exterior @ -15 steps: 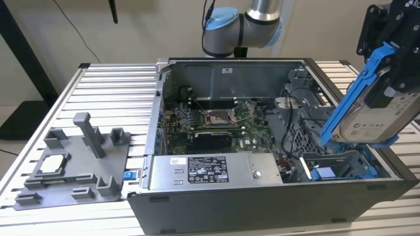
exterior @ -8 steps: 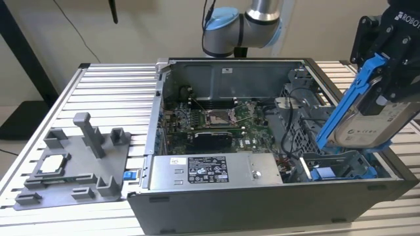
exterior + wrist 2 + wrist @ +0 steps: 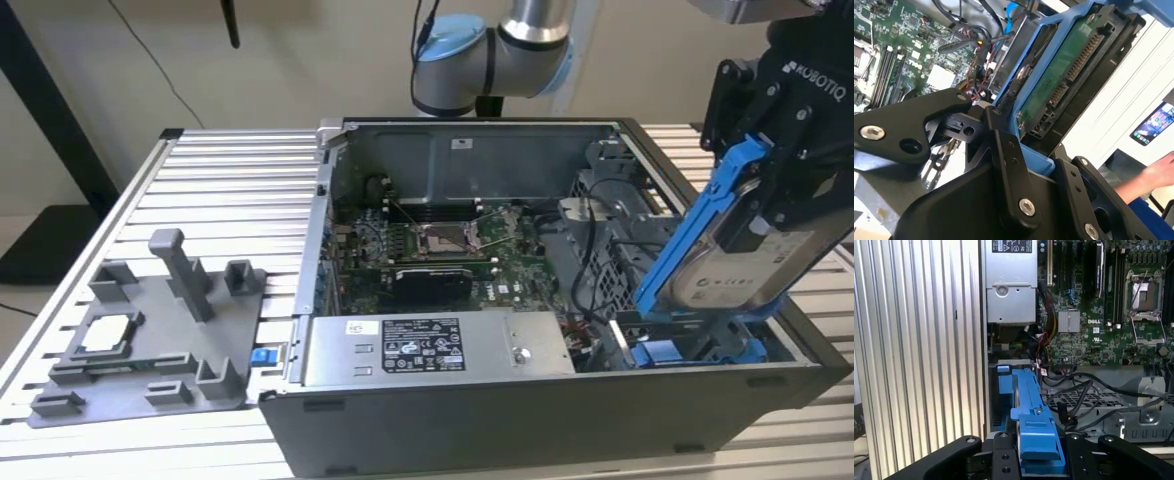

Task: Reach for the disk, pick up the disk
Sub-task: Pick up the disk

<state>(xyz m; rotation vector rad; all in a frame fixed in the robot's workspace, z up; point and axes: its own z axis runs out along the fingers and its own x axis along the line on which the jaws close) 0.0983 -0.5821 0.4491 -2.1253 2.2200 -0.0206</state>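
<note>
The disk (image 3: pixel 742 262), a silver drive with a white label in a bright blue carrier, stands tilted on edge above the open computer case at the exterior view's right. My gripper (image 3: pixel 771 196) comes down from above and is shut on it, the black fingers clamping the blue rails. The second wrist view looks along the drive's green circuit-board underside (image 3: pixel 1064 85), with the gripper (image 3: pixel 1000 122) closed on the carrier's edge. Between the gripper (image 3: pixel 1039 446) fingers in the first wrist view runs the blue rail of the disk (image 3: pixel 1030 405).
The open computer case (image 3: pixel 507 415) holds the motherboard (image 3: pixel 441 245), a power supply (image 3: pixel 434 345), loose cables and a blue bracket (image 3: pixel 694 350) under the disk. A grey tray (image 3: pixel 140 345) with a small silver chip lies at the exterior view's left. A person's hand (image 3: pixel 1154 175) is near a phone.
</note>
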